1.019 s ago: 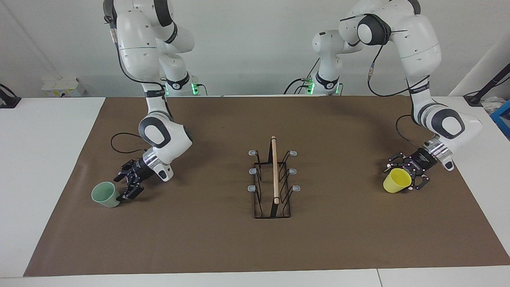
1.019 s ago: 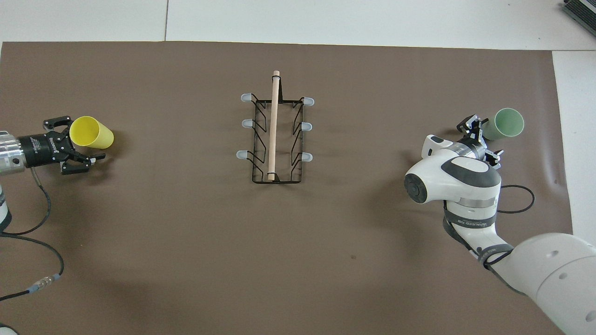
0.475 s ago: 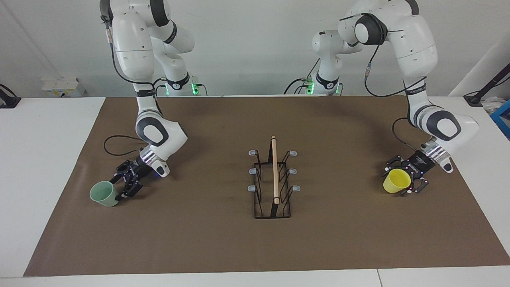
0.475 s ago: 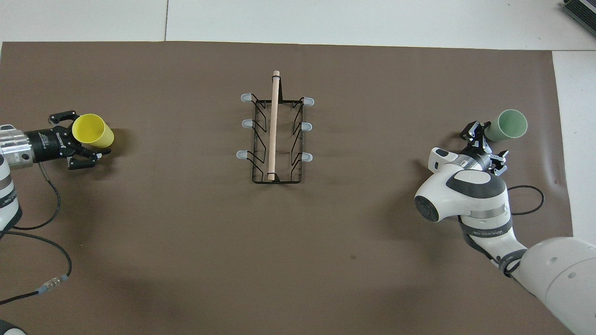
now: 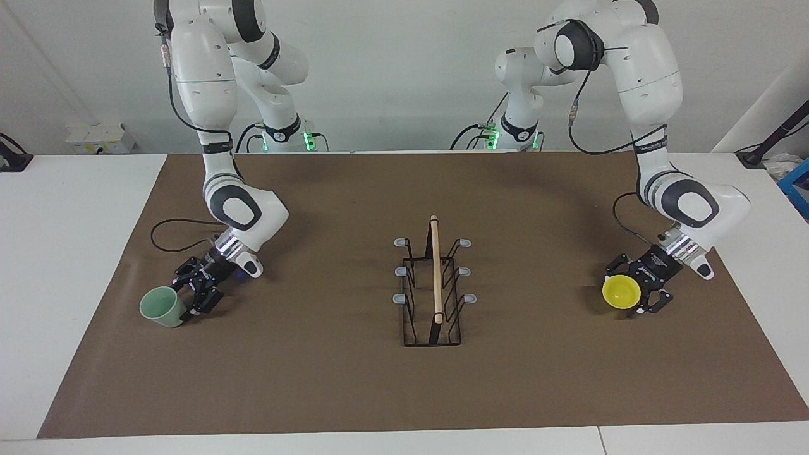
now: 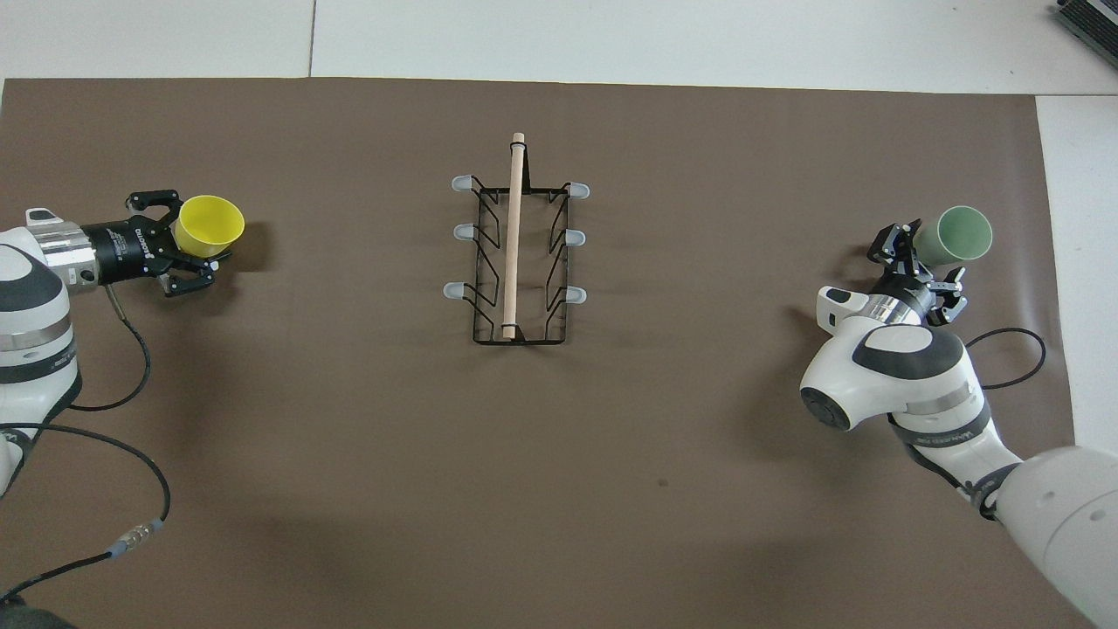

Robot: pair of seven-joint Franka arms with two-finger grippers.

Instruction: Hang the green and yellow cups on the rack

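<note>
Now the left gripper grips the yellow cup and the right gripper is open at the green cup, both low over the desk; next, carry them to the rack.

facing and overhead views, shared table

Left gripper grips the yellow cup low, well apart from the rack; right gripper is open at the green cup likewise.

A robotics lab: two white jointed robot arms bolted behind a white table under a brown paper mat, trailing cables.
</note>
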